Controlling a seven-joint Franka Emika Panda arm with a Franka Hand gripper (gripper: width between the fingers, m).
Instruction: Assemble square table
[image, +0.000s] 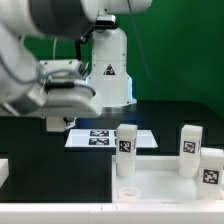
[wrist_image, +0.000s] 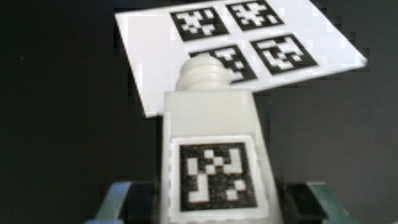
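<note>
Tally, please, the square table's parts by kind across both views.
Legs: 4 (three standing legs, plus one held leg in the gripper)
Tabletop slab: 1
Total: 5

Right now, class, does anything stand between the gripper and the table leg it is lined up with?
Nothing visible does. The leg already sits between the gripper fingers, and the marker board lies beyond its threaded tip.

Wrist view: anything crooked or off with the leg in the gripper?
Nothing stands out. The leg sits centred between the fingers of the gripper, tag square-on, threaded tip toward the marker board. No visible damage.
</note>
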